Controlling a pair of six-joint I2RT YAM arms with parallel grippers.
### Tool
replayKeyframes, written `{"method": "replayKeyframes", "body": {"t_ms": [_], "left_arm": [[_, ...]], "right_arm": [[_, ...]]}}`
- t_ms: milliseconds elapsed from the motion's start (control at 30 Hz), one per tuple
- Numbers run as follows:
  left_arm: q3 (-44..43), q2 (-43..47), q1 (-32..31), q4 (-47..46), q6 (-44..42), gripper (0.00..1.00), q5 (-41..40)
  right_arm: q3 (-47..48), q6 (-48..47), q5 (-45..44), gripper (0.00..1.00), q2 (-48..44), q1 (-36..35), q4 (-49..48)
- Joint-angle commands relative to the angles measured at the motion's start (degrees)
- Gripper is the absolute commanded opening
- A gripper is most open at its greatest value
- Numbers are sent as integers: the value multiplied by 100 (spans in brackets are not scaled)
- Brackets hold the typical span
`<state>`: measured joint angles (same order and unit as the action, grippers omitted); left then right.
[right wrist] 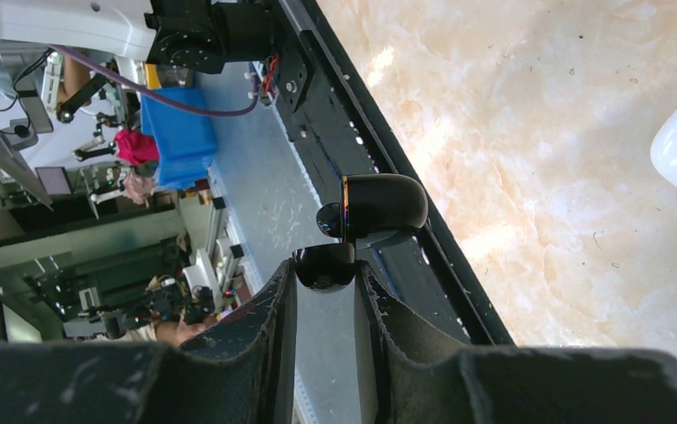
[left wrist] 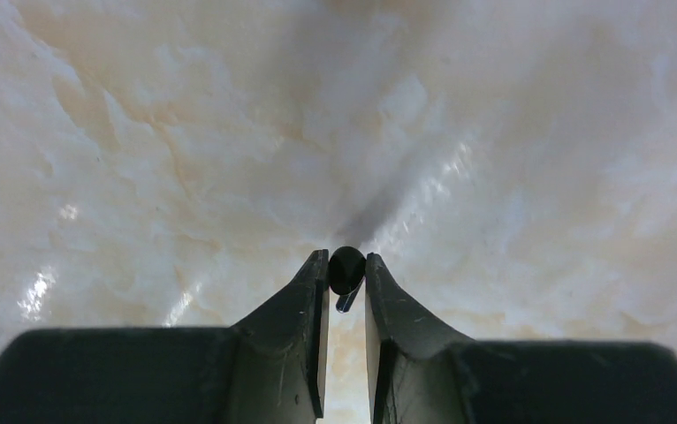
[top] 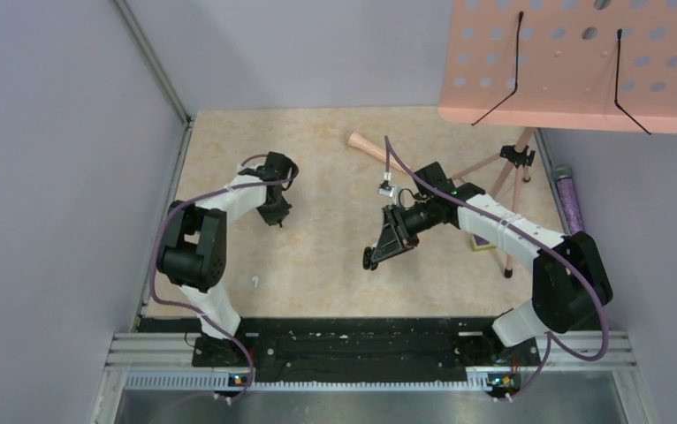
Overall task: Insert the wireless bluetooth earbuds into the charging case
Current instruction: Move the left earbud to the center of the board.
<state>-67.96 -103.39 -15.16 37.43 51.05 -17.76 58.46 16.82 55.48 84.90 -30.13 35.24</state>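
My left gripper points down over the left of the marble table, shut on a tiny earbud with a short stem. The earbud looks dark against the light between my fingertips, at the left gripper. Another small white earbud lies on the table near the left arm's base. At mid-table my right gripper is shut on the glossy black charging case. In the right wrist view the case has its lid swung open above the right gripper.
A pink perforated music stand hangs over the back right, its tripod legs reaching down beside the right arm. A purple tube lies by the right wall. A black rail runs along the near edge. Walls close in both sides.
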Motion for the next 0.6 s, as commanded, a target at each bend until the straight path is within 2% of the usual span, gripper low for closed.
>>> {"method": "replayKeyframes", "body": {"t_ms": [0,200,467,500,567], "left_arm": [[356,702,-389,-328,170,17,4],[713,957,-981,-324,1023,17,-154],[587,567,-1740,-156,2269,18,-95],[593,528,-1754,-173,2356,19,-55],[601,473,-1765,-200,2475,27,35]], "right_arm": [[-65,24,13,0,-155,-93,-85],[-392,-131,-233,0,-461,-91,161],[-780,-15,-427,0,-774,-92,176],[-793,-11,-442,0,-792,-91,183],[-794,-14,-450,0,-808,-97,201]]}}
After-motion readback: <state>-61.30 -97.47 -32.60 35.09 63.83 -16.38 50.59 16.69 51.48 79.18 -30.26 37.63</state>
